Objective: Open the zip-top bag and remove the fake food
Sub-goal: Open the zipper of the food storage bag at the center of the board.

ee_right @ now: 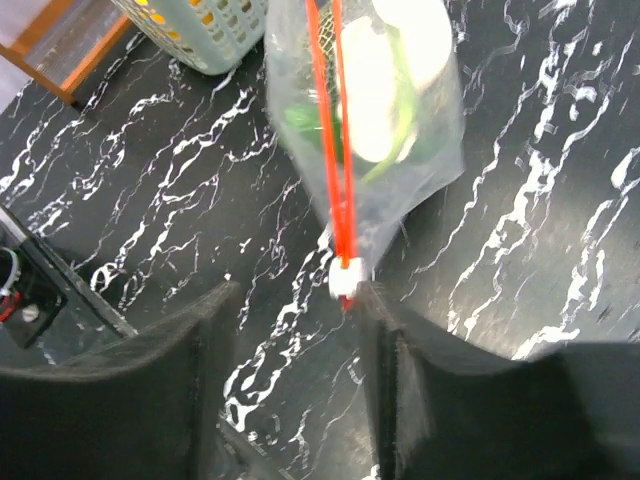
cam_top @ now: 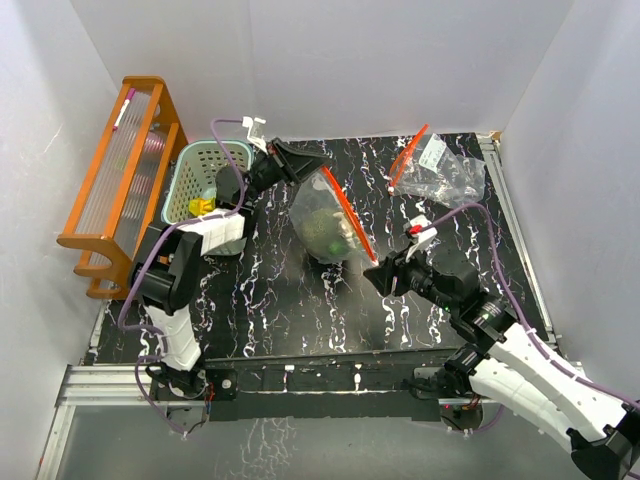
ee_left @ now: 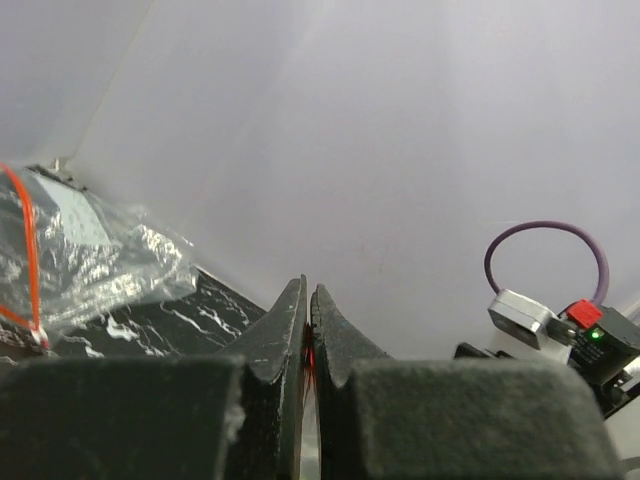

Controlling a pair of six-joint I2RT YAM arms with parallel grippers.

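The clear zip-top bag (cam_top: 325, 225) hangs stretched over the table's middle, its red zip (cam_top: 350, 215) running diagonally. Inside show fake food pieces, a pale round one (ee_right: 385, 95) and green ones (ee_right: 300, 118). My left gripper (cam_top: 316, 166) is shut on the bag's far top corner; red zip edge sits between the pressed jaws (ee_left: 308, 292). My right gripper (ee_right: 295, 297) is open at the near end of the zip. The white slider (ee_right: 347, 279) rests against its right fingertip (ee_right: 378, 305), with the jaws standing apart.
A teal slatted basket (cam_top: 205, 160) with yellow toy pieces (cam_top: 203, 207) stands at the back left, beside an orange wooden rack (cam_top: 125, 180). A second clear bag (cam_top: 445, 168) with a red zip lies at the back right. White walls close in the table.
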